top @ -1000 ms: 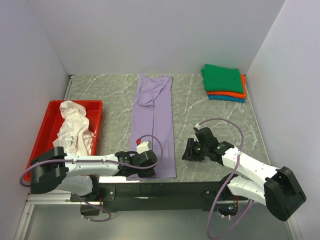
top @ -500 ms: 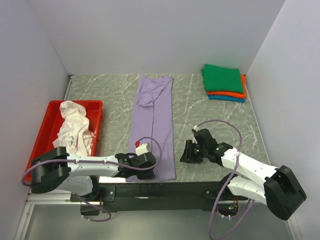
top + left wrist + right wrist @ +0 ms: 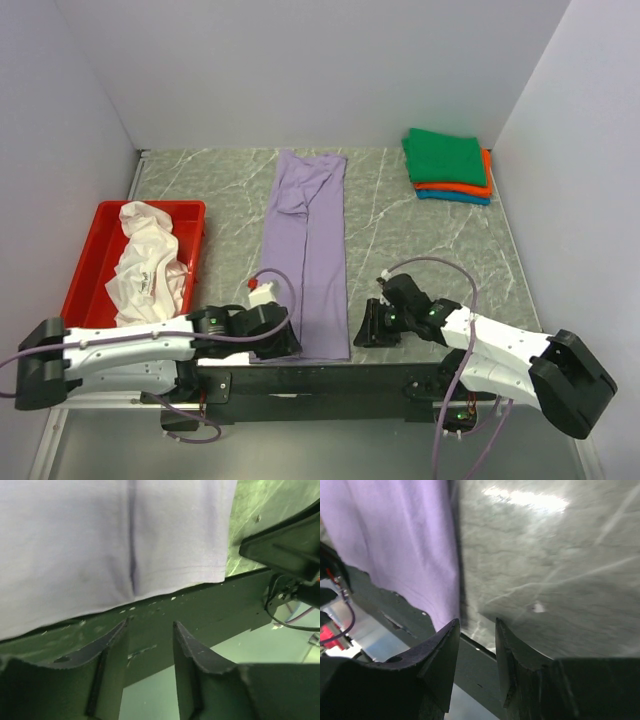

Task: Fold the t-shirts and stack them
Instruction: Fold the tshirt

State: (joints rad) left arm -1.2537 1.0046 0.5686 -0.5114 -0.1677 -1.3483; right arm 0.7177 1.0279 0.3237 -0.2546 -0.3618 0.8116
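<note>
Up top on the overhead cam, the lavender t-shirt [image 3: 308,240] lies as a long strip running away from both arms, with the left gripper [image 3: 283,342] at one near corner and the right gripper [image 3: 365,330] just off the other, and the white t-shirt [image 3: 148,265] crumpled in the red tray [image 3: 95,250] out past the left one. On the left wrist cam the fingers [image 3: 112,650] are spread with nothing between them, hem just ahead of the tips. Right wrist cam, same deal: fingers [image 3: 440,650] parted, holding nothing, the shirt's side edge ahead-left of the tips and bare table [image 3: 545,570] ahead-right.
</note>
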